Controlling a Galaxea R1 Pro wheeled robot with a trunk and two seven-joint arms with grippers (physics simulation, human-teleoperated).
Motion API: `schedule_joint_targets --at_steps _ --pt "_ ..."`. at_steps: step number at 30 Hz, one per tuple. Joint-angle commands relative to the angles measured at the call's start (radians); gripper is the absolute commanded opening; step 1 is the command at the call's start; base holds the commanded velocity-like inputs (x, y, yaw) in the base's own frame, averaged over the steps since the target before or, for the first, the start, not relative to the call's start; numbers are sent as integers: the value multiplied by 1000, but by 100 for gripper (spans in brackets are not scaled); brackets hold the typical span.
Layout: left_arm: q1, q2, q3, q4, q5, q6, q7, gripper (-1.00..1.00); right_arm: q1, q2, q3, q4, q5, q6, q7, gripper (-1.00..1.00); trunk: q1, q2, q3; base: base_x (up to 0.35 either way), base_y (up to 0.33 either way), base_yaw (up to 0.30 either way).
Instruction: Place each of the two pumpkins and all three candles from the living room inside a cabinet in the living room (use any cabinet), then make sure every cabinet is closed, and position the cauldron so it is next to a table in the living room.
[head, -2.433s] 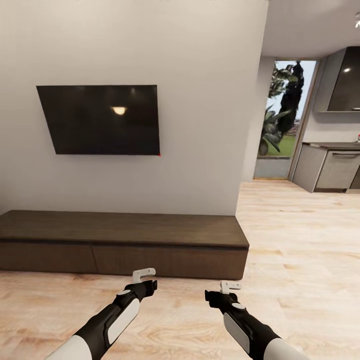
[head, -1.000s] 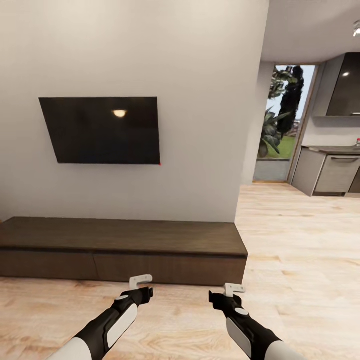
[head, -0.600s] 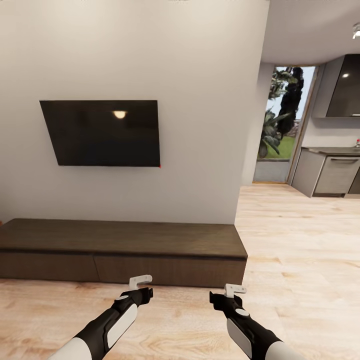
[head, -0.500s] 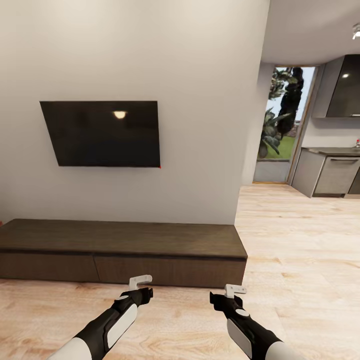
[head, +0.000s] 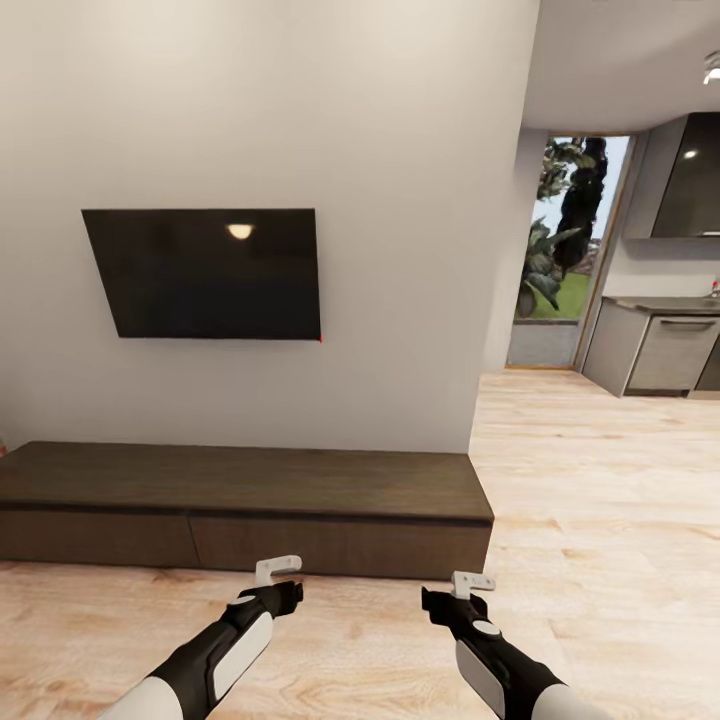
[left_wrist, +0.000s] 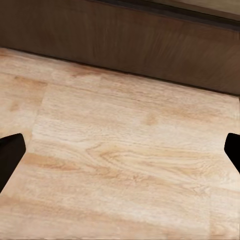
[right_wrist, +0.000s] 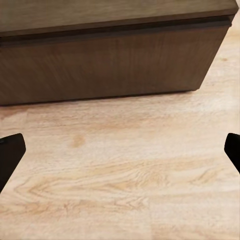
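The long, low dark brown cabinet (head: 245, 500) stands against the white wall ahead, its top bare and its plain fronts flush and shut. My left gripper (head: 277, 571) and right gripper (head: 470, 583) hover over the light wood floor just short of the cabinet's front, both open with nothing between the fingers. The left wrist view looks past the left gripper (left_wrist: 120, 155) at floor planks and the cabinet (left_wrist: 150, 45) front. The right wrist view looks past the right gripper (right_wrist: 120, 155) at the cabinet (right_wrist: 110, 60) and its right end corner. The pumpkins, candles, cauldron and table are out of view.
A black TV (head: 205, 272) hangs on the wall above the cabinet. The wall ends at a corner (head: 478, 380) just past the cabinet's right end. Beyond it, open plank floor (head: 600, 470) runs to grey kitchen cabinets (head: 665, 350) and a glass door (head: 560, 250).
The whole picture has slid down a little, so the camera has moved; the TV and cabinet sit lower in the frame. Both grippers remain open and keep their pose.
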Motion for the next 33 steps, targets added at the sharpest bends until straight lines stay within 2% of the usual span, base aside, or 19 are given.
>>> schedule_joint_targets --at_steps 1,13,17,20,22,26,28,30,33 --pt "-1 1 -8 4 7 2 9 100 -1 0 9 1 -11 -5 -6 100 -4 6 2 0 0 0" --pt "-1 1 -8 48 10 -2 1 100 -1 -1 7 50 -11 -6 -6 100 -50 90 40 0 0 0" --pt "-1 2 -7 132 12 -23 -15 100 -1 -4 6 71 -12 -7 -7 100 -65 118 52 0 0 0" --pt "-1 3 -6 222 13 -54 -65 100 -1 -7 7 103 -12 -7 -7 100 -77 139 62 0 0 0" --pt "-1 5 -7 298 10 -84 -126 100 -1 -7 8 164 -12 -12 -7 100 -84 153 68 0 0 0" --pt "3 6 -11 353 5 -142 -172 100 -1 -8 10 255 -13 -45 -7 100 -100 181 80 0 0 0" --pt "37 8 -13 410 2 -185 -186 100 16 -8 10 318 -13 -60 -7 100 -107 195 87 0 0 0" --pt "59 9 -14 431 1 -203 -190 100 34 -10 9 336 -13 -64 -7 100 -115 209 93 0 0 0" --pt "129 12 -15 457 1 -235 -196 100 93 -17 9 357 -12 -70 -7 100 -127 230 102 0 0 0"
